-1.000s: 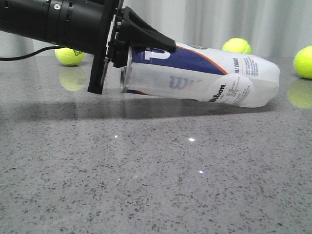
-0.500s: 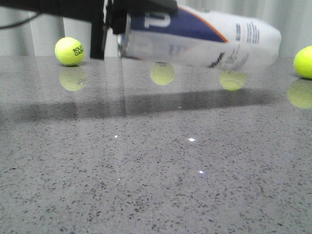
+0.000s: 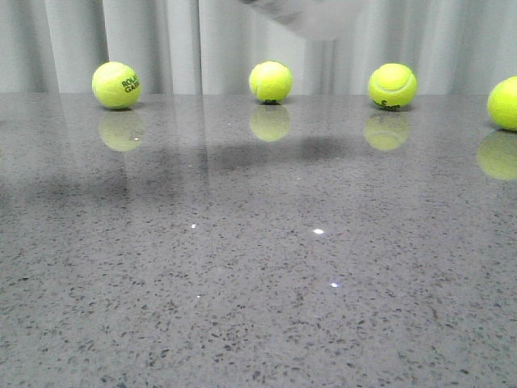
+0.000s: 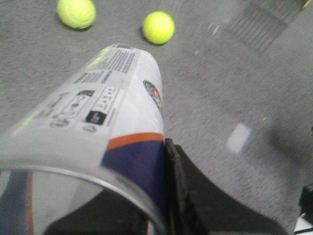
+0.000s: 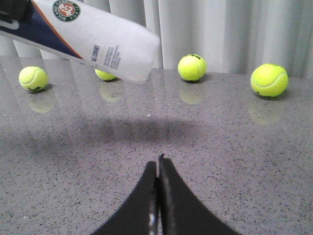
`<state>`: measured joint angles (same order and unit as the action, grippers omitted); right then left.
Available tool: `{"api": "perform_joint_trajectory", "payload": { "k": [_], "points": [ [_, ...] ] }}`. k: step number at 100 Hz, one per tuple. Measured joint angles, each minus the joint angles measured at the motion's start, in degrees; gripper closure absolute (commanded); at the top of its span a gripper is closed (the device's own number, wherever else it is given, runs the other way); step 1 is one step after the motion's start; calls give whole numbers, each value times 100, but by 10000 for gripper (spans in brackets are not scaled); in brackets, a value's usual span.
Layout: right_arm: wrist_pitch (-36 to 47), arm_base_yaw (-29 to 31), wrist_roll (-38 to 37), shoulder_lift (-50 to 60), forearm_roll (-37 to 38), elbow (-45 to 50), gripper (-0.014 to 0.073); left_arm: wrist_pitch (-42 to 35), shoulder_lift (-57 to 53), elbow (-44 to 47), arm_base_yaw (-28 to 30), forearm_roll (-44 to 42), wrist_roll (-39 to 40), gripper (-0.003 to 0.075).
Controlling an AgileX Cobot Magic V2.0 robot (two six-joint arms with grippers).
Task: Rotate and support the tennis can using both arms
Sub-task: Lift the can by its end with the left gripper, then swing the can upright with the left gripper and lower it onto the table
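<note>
The tennis can (image 4: 112, 107), white with a navy panel and an orange stripe, is held in the air above the table. In the front view only a blurred white end of it (image 3: 311, 18) shows at the top edge. In the right wrist view the can (image 5: 93, 39) slants down from the upper left, clear of the table. My left gripper (image 4: 146, 205) is shut on the can's open rim, with one black finger (image 4: 183, 191) against the navy panel. My right gripper (image 5: 158, 164) is shut and empty, low over the table, well short of the can.
Several yellow tennis balls line the back of the grey stone table (image 3: 258, 283) before a white curtain: one at left (image 3: 116, 85), one at middle (image 3: 271, 81), one at right (image 3: 393, 86) and one at the right edge (image 3: 505, 103).
The left arm has lifted the can off the table and up, almost out of the front view. The balls behind it have come into sight.
</note>
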<state>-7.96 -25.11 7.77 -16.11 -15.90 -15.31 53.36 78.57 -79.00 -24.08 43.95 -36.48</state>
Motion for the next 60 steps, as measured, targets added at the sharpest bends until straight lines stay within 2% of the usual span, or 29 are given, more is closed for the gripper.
{"api": "perform_joint_trajectory", "payload": {
  "k": [10, 22, 40, 60],
  "points": [
    [0, 0, 0, 0, 0, 0, 652, 449, 0, -607, -240, -1475, 772, 739],
    [0, 0, 0, 0, 0, 0, 652, 934, 0, -1090, -686, -2623, 1367, 739],
    [0, 0, 0, 0, 0, 0, 652, 1773, 252, -1331, -1237, -3375, 1574, 739],
    [-2, 0, 0, 0, 0, 0, 652, 1888, 578, -1331, -1466, -3924, 1597, 738]
  ]
}}
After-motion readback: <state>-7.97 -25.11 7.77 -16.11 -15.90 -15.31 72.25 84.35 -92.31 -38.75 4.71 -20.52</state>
